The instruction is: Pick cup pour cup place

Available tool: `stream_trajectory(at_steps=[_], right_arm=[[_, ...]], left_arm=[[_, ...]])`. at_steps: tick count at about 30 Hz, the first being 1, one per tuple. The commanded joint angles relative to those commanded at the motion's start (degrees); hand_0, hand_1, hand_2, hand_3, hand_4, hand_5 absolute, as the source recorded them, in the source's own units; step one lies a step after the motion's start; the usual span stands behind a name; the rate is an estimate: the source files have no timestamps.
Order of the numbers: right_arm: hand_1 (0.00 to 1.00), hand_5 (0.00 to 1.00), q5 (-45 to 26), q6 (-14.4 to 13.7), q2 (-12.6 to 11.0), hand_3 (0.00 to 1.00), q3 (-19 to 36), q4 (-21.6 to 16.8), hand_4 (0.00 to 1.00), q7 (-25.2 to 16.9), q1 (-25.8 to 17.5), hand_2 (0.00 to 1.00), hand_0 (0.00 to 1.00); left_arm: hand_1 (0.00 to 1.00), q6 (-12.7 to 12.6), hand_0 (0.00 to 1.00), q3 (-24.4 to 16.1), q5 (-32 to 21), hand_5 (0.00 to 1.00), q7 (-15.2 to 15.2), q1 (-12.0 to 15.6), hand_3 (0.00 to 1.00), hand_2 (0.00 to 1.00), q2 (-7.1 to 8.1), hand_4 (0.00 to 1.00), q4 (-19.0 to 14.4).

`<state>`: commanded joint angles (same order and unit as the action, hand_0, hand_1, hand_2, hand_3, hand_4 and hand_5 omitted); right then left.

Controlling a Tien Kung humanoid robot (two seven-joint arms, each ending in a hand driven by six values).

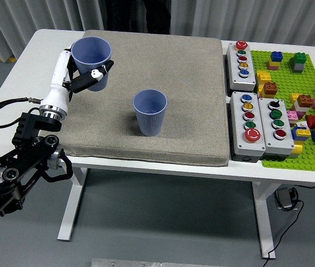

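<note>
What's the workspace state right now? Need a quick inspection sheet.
Surface: white table with a grey mat over most of it.
Job's things: held cup, blue, upright, at the mat's far left corner; second cup, blue, upright, standing mid-mat, apart from the first.
Clutter: three button boxes right of the mat; green baseplate with loose bricks at far right.
Hands: left hand wrapped around the held cup; right hand not in view.
Cables: black cable looping by the left forearm; another on the floor.
Surroundings: grey curtain behind; a person's dark legs at the far side.
</note>
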<state>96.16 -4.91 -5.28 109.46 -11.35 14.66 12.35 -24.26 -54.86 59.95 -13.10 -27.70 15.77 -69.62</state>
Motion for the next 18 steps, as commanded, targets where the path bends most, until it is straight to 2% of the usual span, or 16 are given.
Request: stream_trajectory(at_steps=[3, 4, 7, 10, 12, 15, 18], right_arm=[[0.644, 0.306, 0.24, 0.06, 0.05, 0.597, 0.09, 0.00, 0.002, -0.02, -0.26, 0.599, 0.701], [0.644, 0.306, 0.27, 0.08, 0.09, 0.597, 0.09, 0.00, 0.002, -0.05, -0.41, 0.599, 0.701], [0.644, 0.306, 0.41, 0.11, 0.15, 0.597, 0.15, 0.00, 0.002, -0.05, -0.51, 0.599, 0.701], [0.644, 0.306, 0.54, 0.15, 0.23, 0.597, 0.15, -0.02, 0.002, 0.01, -0.57, 0.599, 0.701], [0.644, 0.306, 0.53, 0.13, 0.31, 0.597, 0.10, -0.03, 0.002, 0.02, -0.61, 0.599, 0.701], [0.644, 0.304, 0.55, 0.14, 0.35, 0.597, 0.09, -0.03, 0.002, 0.01, -0.65, 0.599, 0.701], [0.644, 0.304, 0.74, 0.20, 0.34, 0.597, 0.19, -0.01, 0.002, -0.01, -0.63, 0.599, 0.701]], left_arm=[[0.511, -1.56, 0.561, -1.07, 5.59, 0.229, -0.11, 0.93, 0.522, 0.540, -1.35, 0.813, 0.43], [0.511, -2.01, 0.561, -1.76, 8.08, 0.229, -0.68, 1.61, 0.522, 0.540, -2.25, 0.813, 0.53], [0.515, -2.25, 0.563, -2.31, 9.82, 0.229, -1.57, 2.50, 0.524, 0.544, -3.48, 0.812, 0.68], [0.515, -2.12, 0.563, -2.91, 9.59, 0.229, -2.27, 3.83, 0.524, 0.544, -5.49, 0.812, 1.30], [0.515, -1.85, 0.563, -3.66, 7.41, 0.229, -3.30, 5.31, 0.524, 0.544, -7.14, 0.812, 2.19], [0.517, -1.54, 0.565, -4.36, 4.81, 0.235, -4.10, 6.54, 0.524, 0.543, -8.40, 0.803, 3.23], [0.517, -1.77, 0.565, -4.44, 3.18, 0.235, -4.58, 7.12, 0.524, 0.543, -8.80, 0.803, 3.96]])
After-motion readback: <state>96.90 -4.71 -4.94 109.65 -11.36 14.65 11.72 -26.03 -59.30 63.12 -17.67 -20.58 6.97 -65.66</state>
